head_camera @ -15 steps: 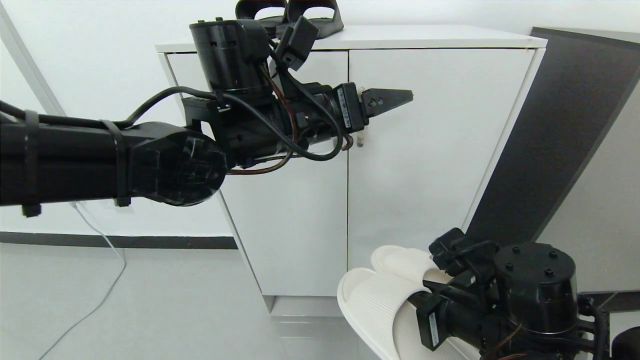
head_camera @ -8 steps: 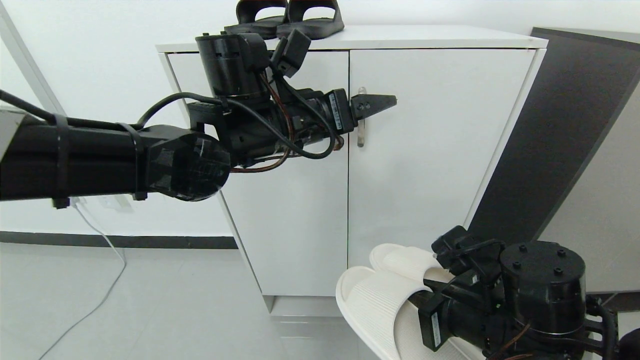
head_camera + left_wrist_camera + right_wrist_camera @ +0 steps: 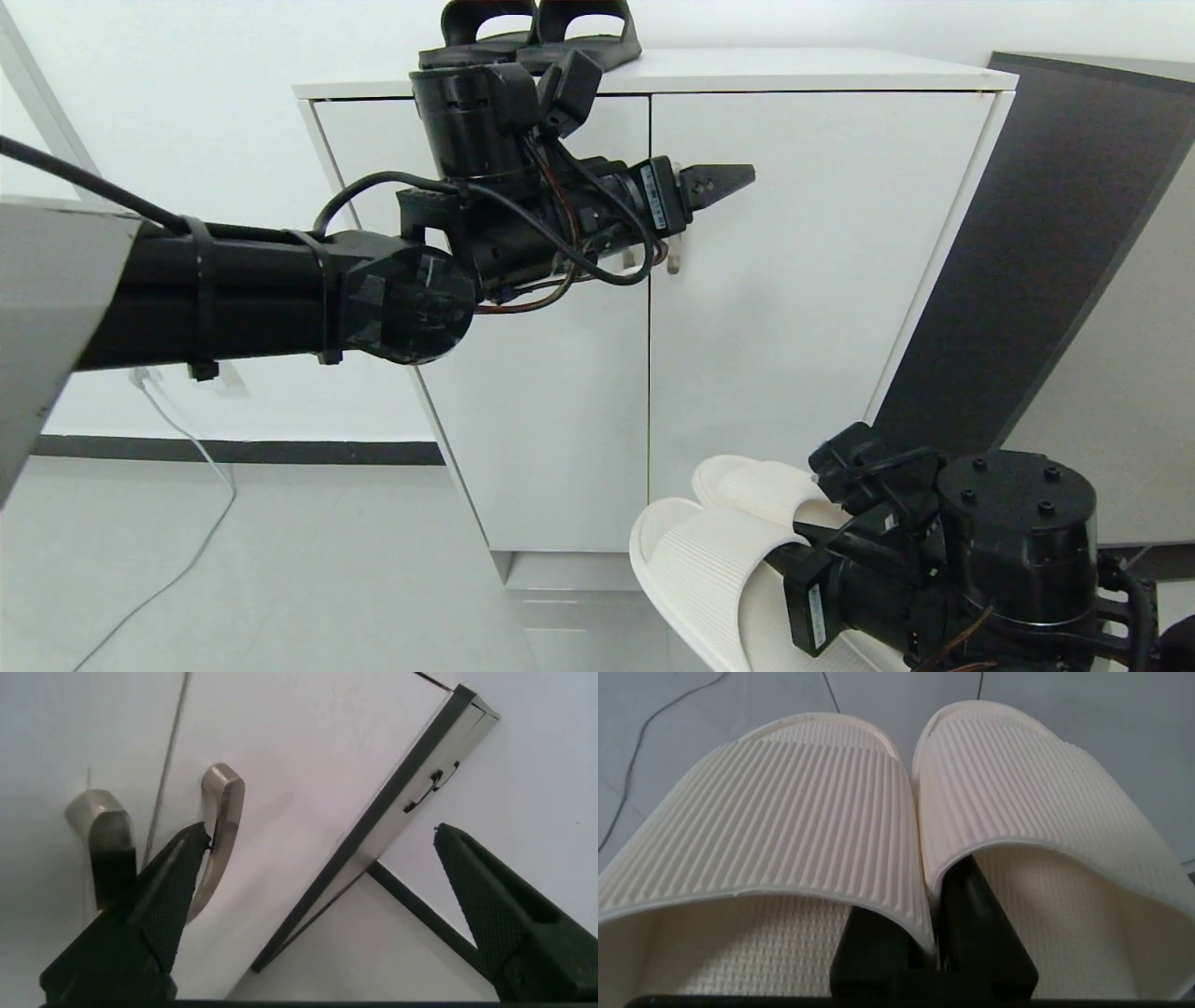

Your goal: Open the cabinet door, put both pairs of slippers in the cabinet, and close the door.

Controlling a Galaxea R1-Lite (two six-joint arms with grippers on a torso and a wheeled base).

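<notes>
- As seen from the head: white cabinet (image 3: 822, 233) with both doors closed, inside hidden behind them.
- On its top, toward the left end, a pair of black slippers (image 3: 537, 33), side by side.
- Left gripper (image 3: 738, 177) held level at the upper part of the doors, right by the middle seam, with the right door's metal handle (image 3: 672, 257) just below and behind it.
- Right gripper (image 3: 794, 555) low before the foot of the right door, carrying the white slippers (image 3: 709, 569).
- From the left wrist: fingers spread wide, grasping nothing. One fingertip (image 3: 182, 873) just beside the curved handle; cannot tell whether touching. Second handle (image 3: 103, 835) across the seam.
- From the right wrist: white slippers pressed together, ribbed straps uppermost. Dark fingers (image 3: 976, 924) tucked under the straps, one in each slipper, clenched on the two adjoining strap edges. Grey floor (image 3: 878, 691) beyond the toes, with a thin cable (image 3: 654, 728) lying on it.
</notes>
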